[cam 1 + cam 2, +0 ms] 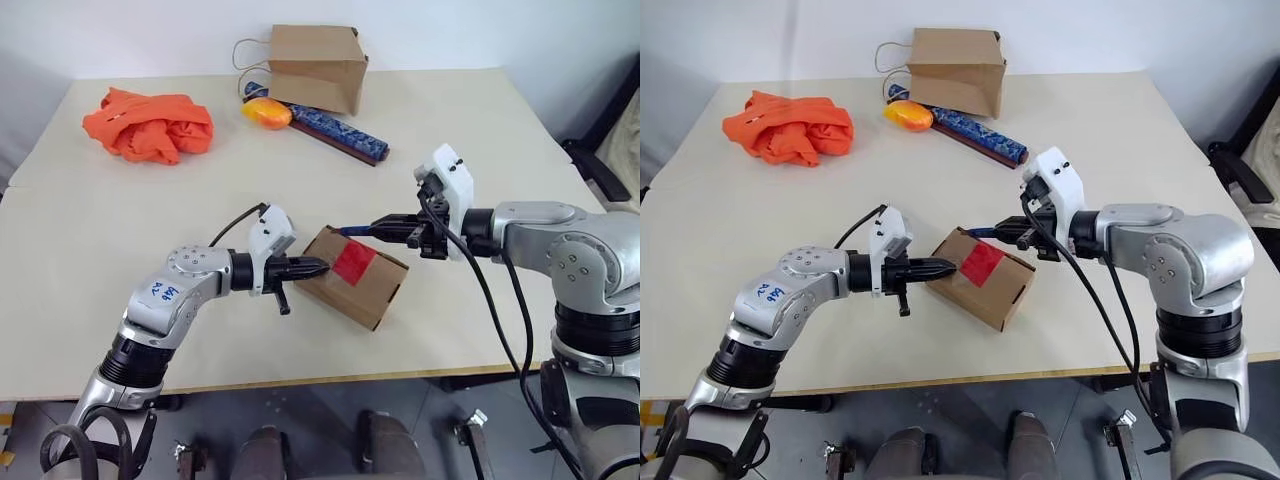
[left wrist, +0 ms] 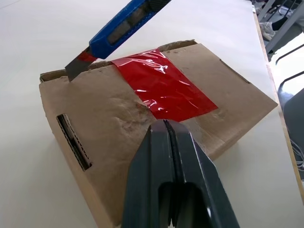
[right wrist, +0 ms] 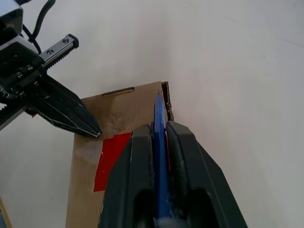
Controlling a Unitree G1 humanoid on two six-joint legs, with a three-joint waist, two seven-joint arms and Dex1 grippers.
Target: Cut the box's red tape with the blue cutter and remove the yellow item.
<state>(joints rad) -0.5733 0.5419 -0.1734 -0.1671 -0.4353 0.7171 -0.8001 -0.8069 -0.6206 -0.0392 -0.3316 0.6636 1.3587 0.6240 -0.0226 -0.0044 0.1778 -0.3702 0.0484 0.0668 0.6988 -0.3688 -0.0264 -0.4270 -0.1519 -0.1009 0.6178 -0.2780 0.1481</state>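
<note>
Silver arms, white wrist housings, black cables, black-fingered left end effector (image 1: 318, 266)

Box (image 1: 355, 277) mid-table (image 1: 100, 260) — bag (image 1: 318, 66) behind it.

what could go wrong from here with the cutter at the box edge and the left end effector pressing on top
1. The blue cutter blade sits at the far edge of the box, off the red tape; a stroke from here may slice cardboard instead.
2. The shut left end effector presses the top beside the tape, within reach of a stray cut.
3. The box looks tilted and may slip.
</note>
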